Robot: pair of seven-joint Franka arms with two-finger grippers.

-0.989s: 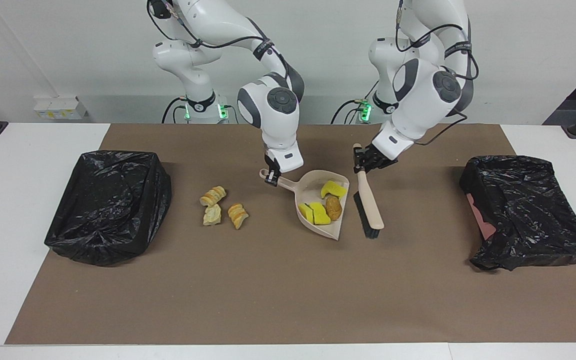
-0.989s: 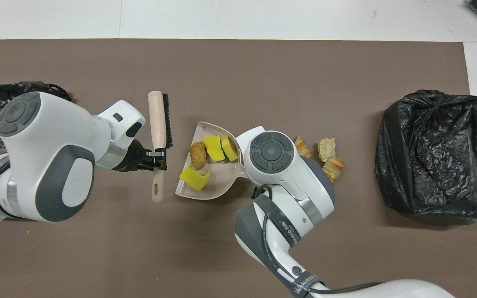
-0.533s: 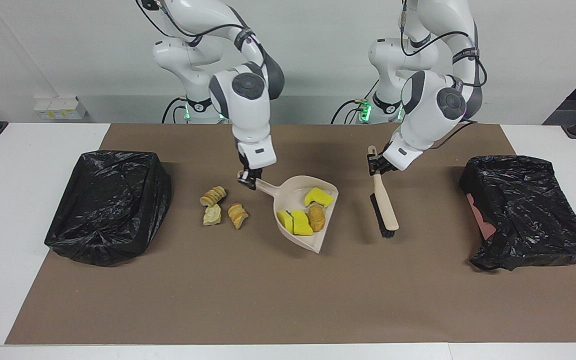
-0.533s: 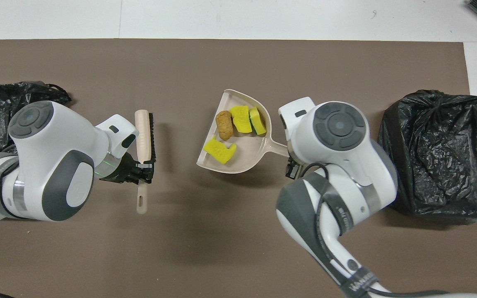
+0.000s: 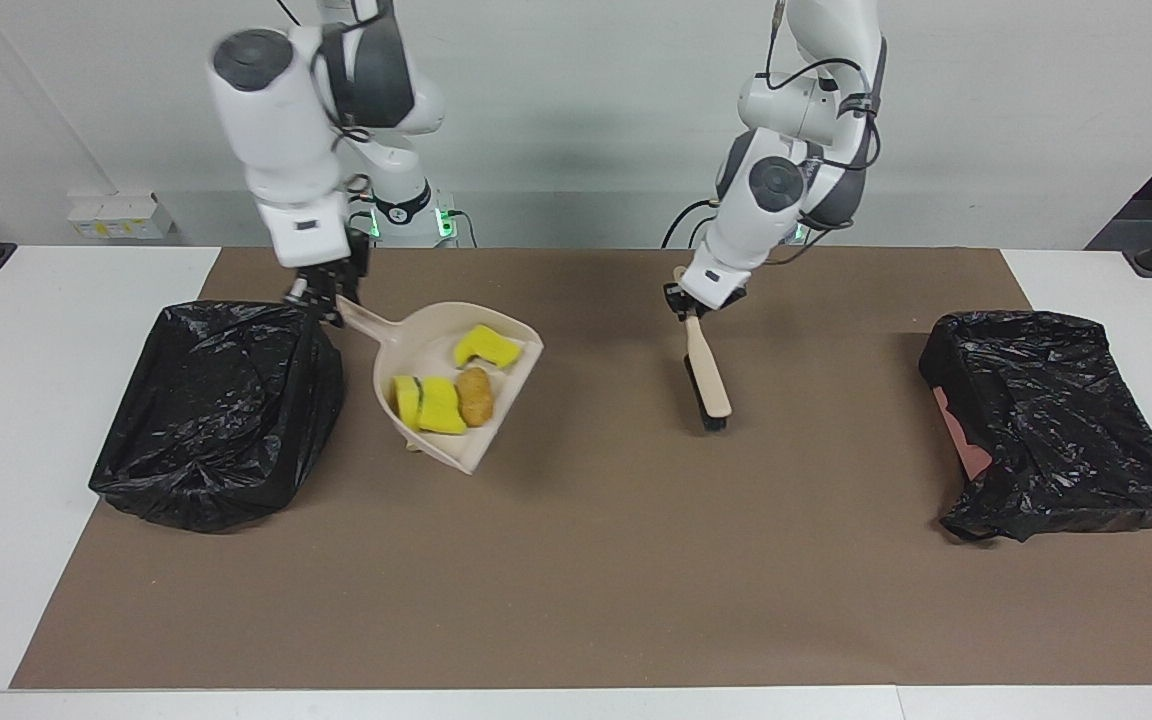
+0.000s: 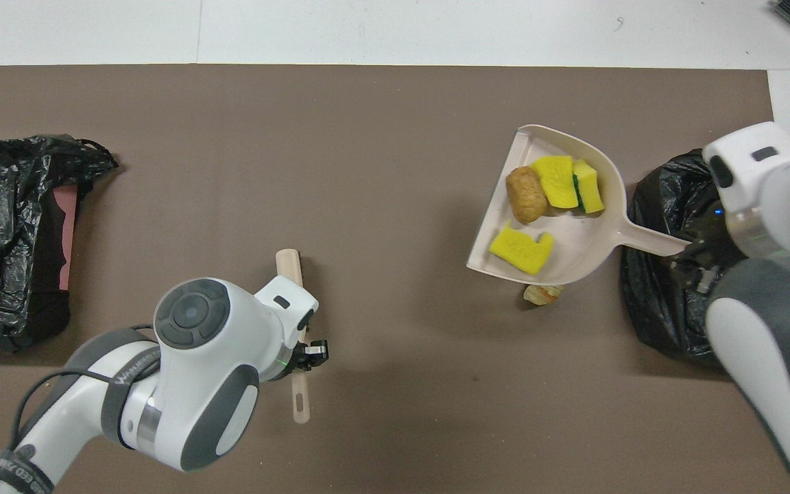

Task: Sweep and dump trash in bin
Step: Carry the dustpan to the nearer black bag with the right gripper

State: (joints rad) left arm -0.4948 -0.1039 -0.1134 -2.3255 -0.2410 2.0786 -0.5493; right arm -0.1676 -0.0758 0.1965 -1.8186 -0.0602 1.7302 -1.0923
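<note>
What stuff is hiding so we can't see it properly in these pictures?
- Pastry pieces: the raised dustpan covers them; in the overhead view one bit peeks out, in the facing view only a sliver.
- Right end effector: overhead, its dark grip on the dustpan handle blends into the black bag.
- Brush: overhead, the left arm covers the bristles.
- Inside both black bin bags: too dark to see.

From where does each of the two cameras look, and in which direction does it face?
Facing view: high across the table, looking toward the robots; both arms show down to their bases, right gripper holding the dustpan, left gripper the brush.
Overhead view: above the robots' end, looking steeply down; only forearms and wrists show.
Shared: dustpan, brush, both black bins, half a turn apart.
</note>
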